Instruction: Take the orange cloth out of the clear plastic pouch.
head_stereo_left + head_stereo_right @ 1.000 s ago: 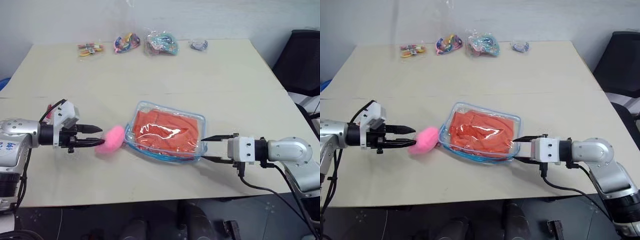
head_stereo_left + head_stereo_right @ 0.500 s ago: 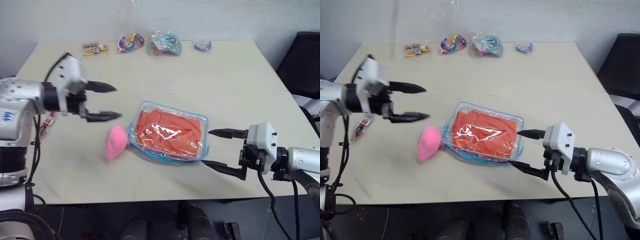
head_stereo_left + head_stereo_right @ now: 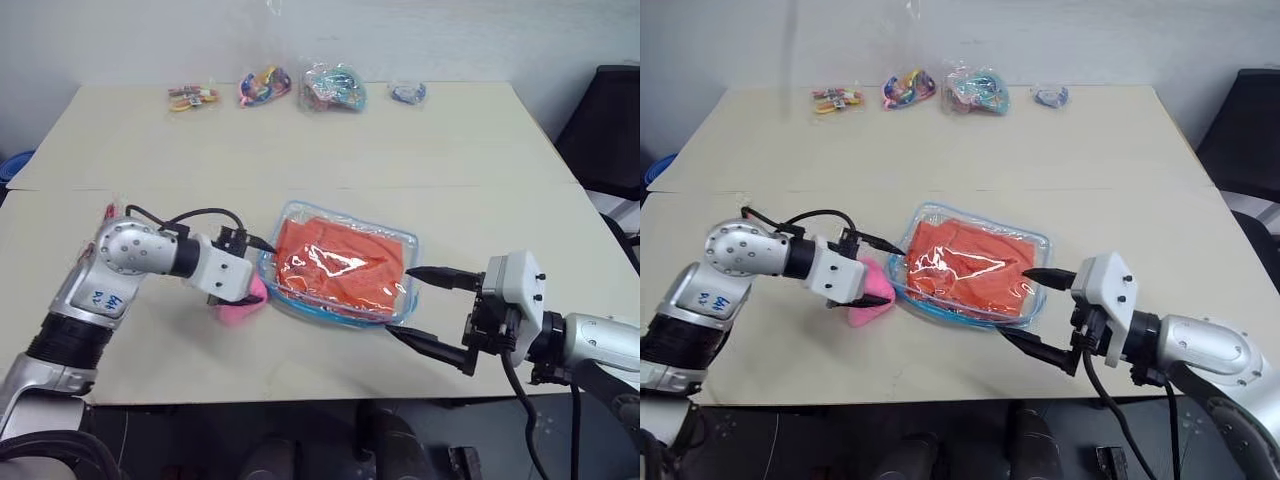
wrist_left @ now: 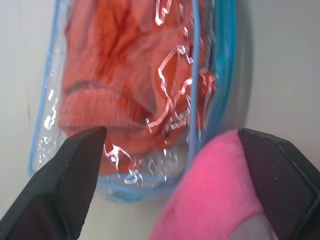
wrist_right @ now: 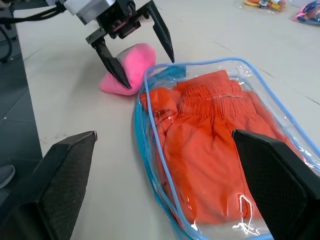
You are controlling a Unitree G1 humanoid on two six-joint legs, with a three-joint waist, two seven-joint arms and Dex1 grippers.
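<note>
Your left gripper (image 5: 137, 45) is spread wide, holding nothing, fingers straddling the pink charm (image 5: 127, 67) at the pouch's (image 3: 340, 265) left end; the arm covers part of the charm. Right gripper (image 3: 428, 308) is wide open too, empty, at the pouch's right corner. Orange cloth (image 3: 345, 262) sits inside the pouch, folds blurred by glare. Pouch lies flat mid-table (image 3: 400, 150), long axis running left-right, slightly skewed.

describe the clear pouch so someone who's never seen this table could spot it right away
On the beige table, look near the front edge, between the left gripper and the right gripper. The clear plastic pouch lies flat there, edged in light blue, with the orange cloth inside. Unlike the small trinket bags along the far edge, a pink plush charm sits at its end.
</note>
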